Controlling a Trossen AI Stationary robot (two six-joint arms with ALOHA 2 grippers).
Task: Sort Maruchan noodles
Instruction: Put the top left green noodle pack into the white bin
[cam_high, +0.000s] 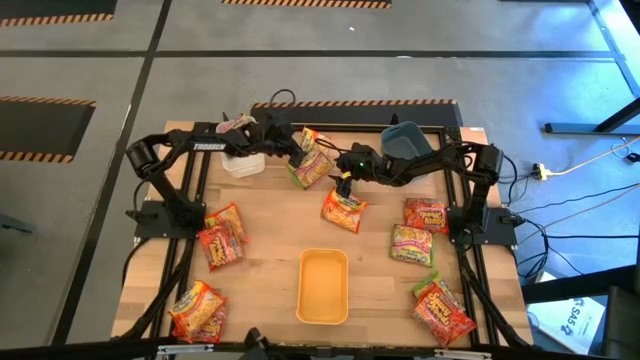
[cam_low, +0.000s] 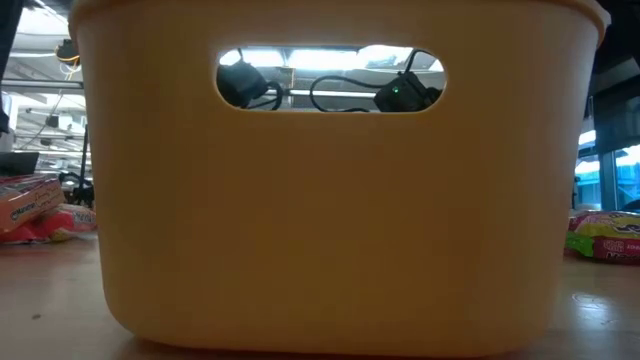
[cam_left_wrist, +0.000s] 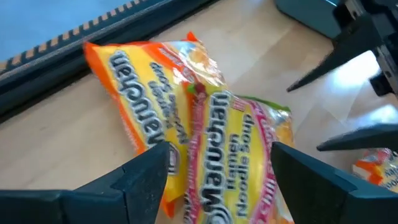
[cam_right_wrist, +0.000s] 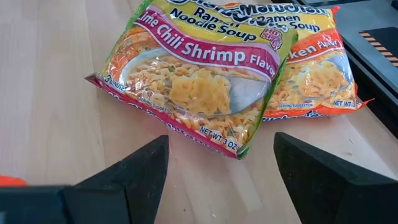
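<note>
Both grippers, left gripper (cam_left_wrist: 217, 171) and right gripper (cam_right_wrist: 221, 165), hover with fingers spread, holding nothing, over the overlapping green-pink packet (cam_right_wrist: 193, 74) and orange-yellow packet (cam_right_wrist: 314, 68) at the table's far edge, where a clean lift likely means pinching only the top packet.

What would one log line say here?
left pincer: open over stacked packets | right pincer: open, facing same packets | yellow bin: empty
</note>
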